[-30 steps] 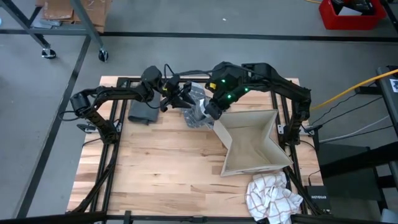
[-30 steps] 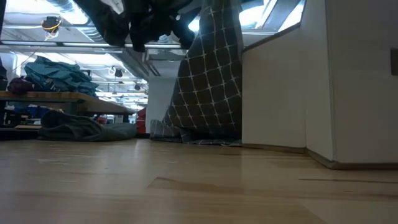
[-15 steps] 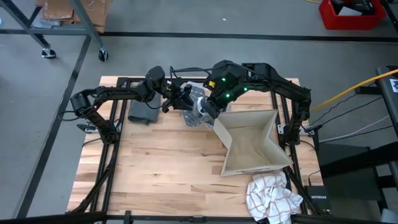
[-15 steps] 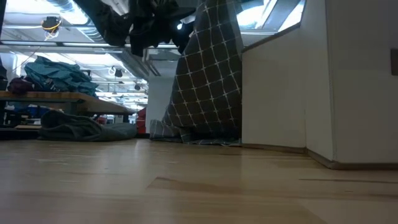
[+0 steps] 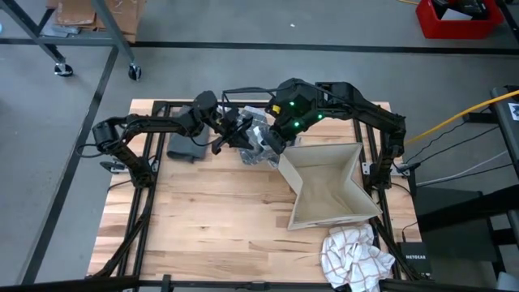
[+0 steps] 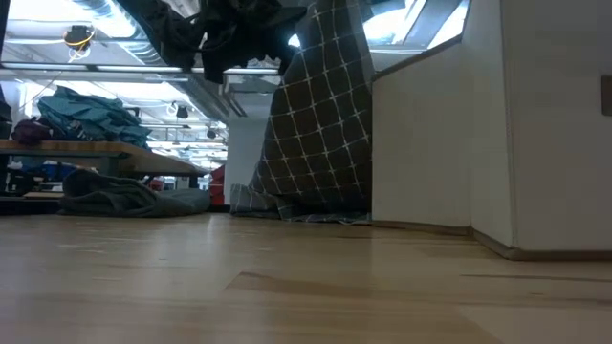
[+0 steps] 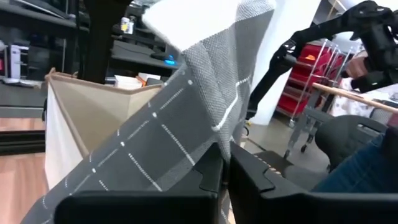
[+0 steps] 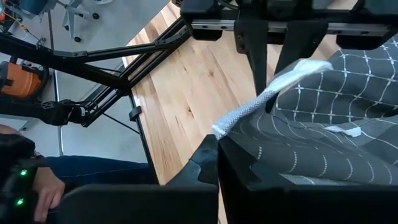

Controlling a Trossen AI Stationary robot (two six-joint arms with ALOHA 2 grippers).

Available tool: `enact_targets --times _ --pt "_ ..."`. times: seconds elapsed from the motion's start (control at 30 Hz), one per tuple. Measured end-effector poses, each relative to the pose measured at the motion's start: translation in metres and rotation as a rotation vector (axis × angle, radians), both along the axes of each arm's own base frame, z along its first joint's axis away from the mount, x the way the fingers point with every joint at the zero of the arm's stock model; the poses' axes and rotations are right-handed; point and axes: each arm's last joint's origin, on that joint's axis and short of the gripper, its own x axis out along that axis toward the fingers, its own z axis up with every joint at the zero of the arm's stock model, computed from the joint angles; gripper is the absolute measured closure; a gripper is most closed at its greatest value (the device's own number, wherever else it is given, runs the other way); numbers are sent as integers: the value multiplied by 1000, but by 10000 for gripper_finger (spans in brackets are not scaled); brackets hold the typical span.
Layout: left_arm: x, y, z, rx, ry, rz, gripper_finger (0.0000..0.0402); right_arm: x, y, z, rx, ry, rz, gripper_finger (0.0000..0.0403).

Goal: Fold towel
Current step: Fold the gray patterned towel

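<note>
Towel hangs above table's far side beside box, pinched by left gripper and right gripper. Risk: thin edge-grips slip as arms spread; cloth drops bunched.

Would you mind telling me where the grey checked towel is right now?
In the high view, the grey checked towel hangs at the table's far middle, pinched between the left gripper and right gripper, just beside the beige fabric bin's far corner.
</note>
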Motion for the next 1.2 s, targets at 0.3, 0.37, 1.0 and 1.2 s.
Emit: enact_targets --times 0.3,0.37,1.0,1.2 --pt "1 -1 0 -10 6 8 400 0 0 0 75 23 -76 364" --pt "1 -1 0 -10 6 10 400 2 -1 -2 88 32 -97 355" --pt "0 -1 -21 -24 157 11 401 26 -4 -11 196 8 -241 219" --pt "1 1 -21 -45 176 71 401 39 -5 -22 264 35 -310 220"
